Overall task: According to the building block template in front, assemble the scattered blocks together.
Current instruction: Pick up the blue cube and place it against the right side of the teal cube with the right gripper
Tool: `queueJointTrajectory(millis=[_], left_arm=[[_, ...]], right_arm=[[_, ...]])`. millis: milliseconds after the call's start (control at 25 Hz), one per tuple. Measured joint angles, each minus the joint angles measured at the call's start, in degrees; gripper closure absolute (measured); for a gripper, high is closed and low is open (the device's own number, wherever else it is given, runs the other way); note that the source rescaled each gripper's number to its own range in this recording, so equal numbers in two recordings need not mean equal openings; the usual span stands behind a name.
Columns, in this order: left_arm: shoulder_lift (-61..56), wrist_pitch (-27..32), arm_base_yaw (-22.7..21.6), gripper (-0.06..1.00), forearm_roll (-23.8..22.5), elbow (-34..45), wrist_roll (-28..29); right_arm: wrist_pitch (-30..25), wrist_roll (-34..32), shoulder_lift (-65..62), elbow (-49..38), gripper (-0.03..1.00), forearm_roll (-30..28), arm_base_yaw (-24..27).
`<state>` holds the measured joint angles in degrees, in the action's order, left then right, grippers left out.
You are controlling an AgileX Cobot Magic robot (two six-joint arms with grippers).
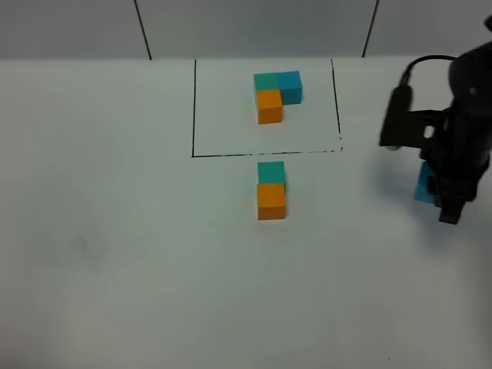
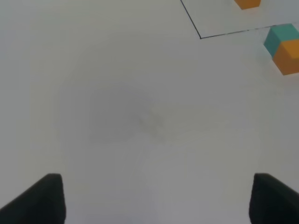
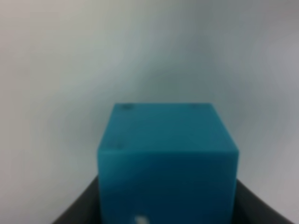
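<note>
White tabletop (image 1: 115, 269). Our right pincer (image 1: 442, 200) clamps a small matte light-blue cube (image 3: 168, 158), presumably to join the teal-and-orange cube pair (image 1: 271, 191) to its left; our left pincer (image 2: 154, 200) gapes, empty.

Dark fingers (image 2: 39, 198) stand wide apart over the white surface (image 2: 140, 116). A teal cube (image 2: 280, 37) touches an orange cube (image 2: 288, 57) just outside the black outline (image 2: 201, 36). A framed orange cube (image 2: 247, 3) sits inside it.
</note>
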<state>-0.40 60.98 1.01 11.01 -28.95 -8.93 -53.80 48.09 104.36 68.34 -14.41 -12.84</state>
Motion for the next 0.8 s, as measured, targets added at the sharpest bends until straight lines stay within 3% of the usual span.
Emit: queueJointTrajectory(millis=[440,800], left_arm=[[0.0,0.0,0.0,0.17,0.0,0.0,-0.05],[0.0,0.0,0.0,0.17,0.0,0.0,-0.05]], right_arm=[[-1.95,8.9,17.55,21.14,0.96,5.54,-8.23],[-0.16,14.23,23.45,24.55,0.96,11.35,-8.39]])
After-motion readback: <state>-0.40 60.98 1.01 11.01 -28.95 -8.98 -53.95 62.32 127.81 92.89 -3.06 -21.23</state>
